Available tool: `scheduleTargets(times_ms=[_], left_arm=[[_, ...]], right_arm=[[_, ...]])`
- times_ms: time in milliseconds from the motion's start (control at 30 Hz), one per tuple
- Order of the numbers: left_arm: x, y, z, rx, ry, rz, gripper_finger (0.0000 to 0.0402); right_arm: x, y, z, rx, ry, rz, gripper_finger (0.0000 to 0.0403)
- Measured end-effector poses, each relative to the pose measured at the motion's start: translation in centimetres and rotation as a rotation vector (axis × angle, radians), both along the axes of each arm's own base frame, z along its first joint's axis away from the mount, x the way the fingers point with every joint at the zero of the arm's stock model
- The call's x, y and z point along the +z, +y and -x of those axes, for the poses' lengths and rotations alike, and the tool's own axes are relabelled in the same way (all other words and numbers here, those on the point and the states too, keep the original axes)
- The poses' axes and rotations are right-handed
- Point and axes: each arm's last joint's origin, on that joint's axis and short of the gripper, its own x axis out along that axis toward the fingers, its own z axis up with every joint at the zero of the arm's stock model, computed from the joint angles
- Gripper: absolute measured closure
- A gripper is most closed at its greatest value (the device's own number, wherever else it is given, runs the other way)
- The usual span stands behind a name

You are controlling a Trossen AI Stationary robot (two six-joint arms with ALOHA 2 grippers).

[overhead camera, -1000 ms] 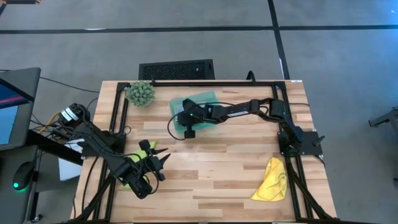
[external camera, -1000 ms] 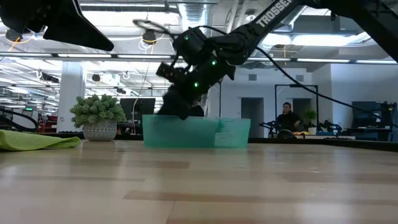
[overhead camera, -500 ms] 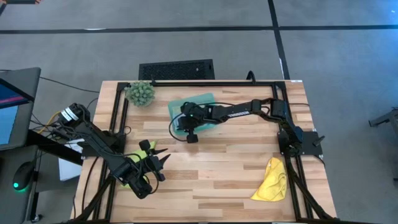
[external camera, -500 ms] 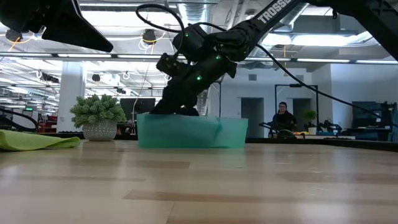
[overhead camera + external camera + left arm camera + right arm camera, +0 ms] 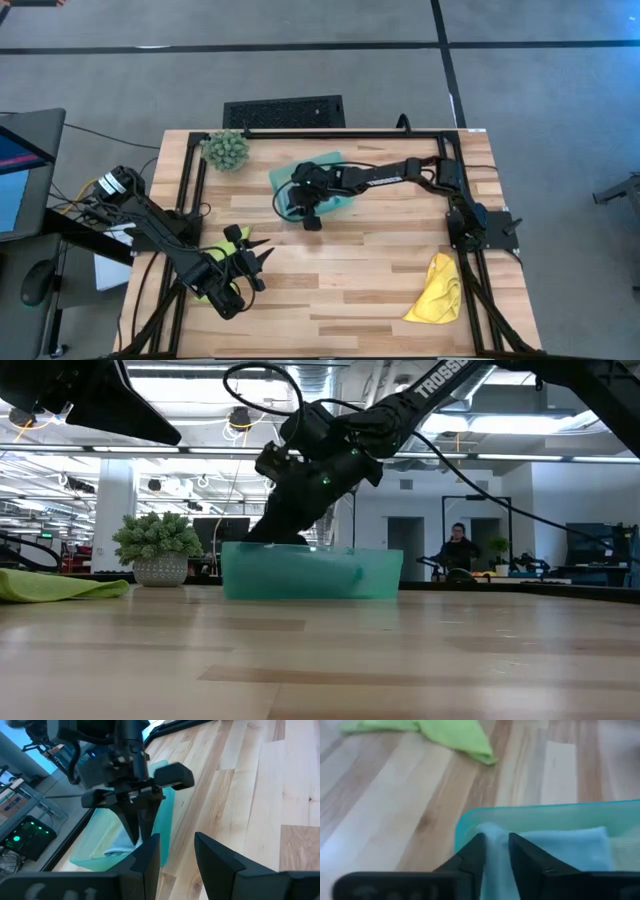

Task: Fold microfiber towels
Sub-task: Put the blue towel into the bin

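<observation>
One soft light blue towel (image 5: 555,847), folded

Right arm: dark right gripper (image 5: 282,532) dips into the translucent teal plastic tray (image 5: 312,572).
Left edge: lime green cloth (image 5: 60,586) lying flat.
</observation>
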Motion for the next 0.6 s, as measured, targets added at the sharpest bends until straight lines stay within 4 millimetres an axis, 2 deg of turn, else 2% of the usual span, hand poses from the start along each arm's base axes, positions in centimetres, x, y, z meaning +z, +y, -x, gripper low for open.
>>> scheduleTargets(times_ms=[133, 233, 333, 400, 467, 600], left_arm=[[0.0, 0.0, 0.0, 0.000, 0.000, 0.000, 0.0288], [0.0, 0.0, 0.0, 0.000, 0.002, -0.001, 0.0288], [0.0, 0.0, 0.0, 0.001, 0.002, 0.000, 0.0288], [0.0, 0.1, 0.1, 0.005, 0.006, -0.004, 0.0288], [-0.2, 0.3, 0.3, 0.021, -0.002, -0.005, 0.0288], [-1.6, 1.4, 0.8, 0.076, -0.034, -0.009, 0.0288]], right_arm=[[0.2, -0.8, 0.2, -0.045, 0.012, -0.045, 0.0242], [1.2, -1.2, 0.4, -0.066, 0.010, -0.059, 0.0208], [2.1, -1.3, 0.1, -0.115, 0.015, -0.081, 0.0192], [2.6, -1.7, -0.7, -0.223, -0.014, -0.055, 0.0200], [2.6, -2.1, -0.9, -0.344, -0.019, -0.049, 0.0226], [2.2, -2.8, -0.8, -0.417, -0.004, -0.050, 0.0317]])
